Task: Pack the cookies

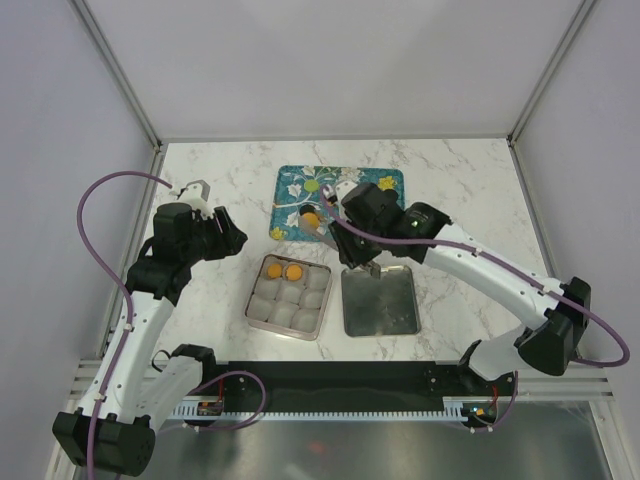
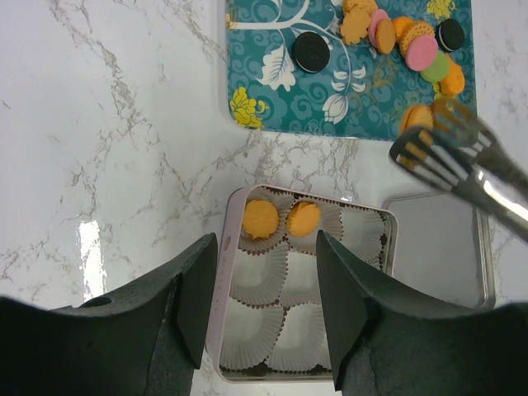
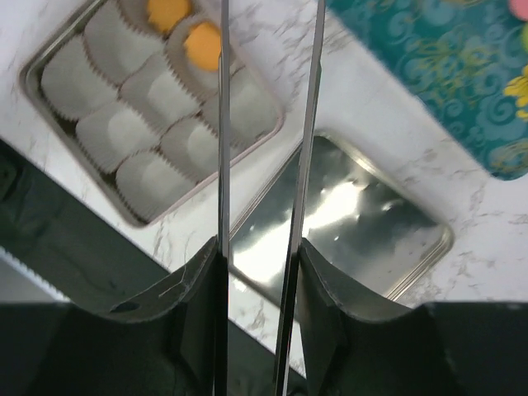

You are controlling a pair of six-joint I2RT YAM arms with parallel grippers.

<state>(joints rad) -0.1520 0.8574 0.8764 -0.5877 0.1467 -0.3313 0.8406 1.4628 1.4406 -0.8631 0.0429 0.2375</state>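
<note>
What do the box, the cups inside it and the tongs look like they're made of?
The box looks like thin metal with a shiny rim. The cups look like pleated white paper, matte. The tongs look like polished steel, given mirror glints.

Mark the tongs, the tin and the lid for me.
tongs (image 2: 495, 180): left wrist view, on the arms behind the slotted tips.
tin (image 2: 322, 195): left wrist view, on the far rim.
lid (image 1: 380, 302): top view, at its centre.

Ahead of my left gripper (image 2: 266, 272) I see orange, pink, green and black cookies (image 2: 421, 51) on a teal tray (image 2: 280, 107) printed with white flowers, over a grey-veined white marble table (image 2: 124, 165).
</note>
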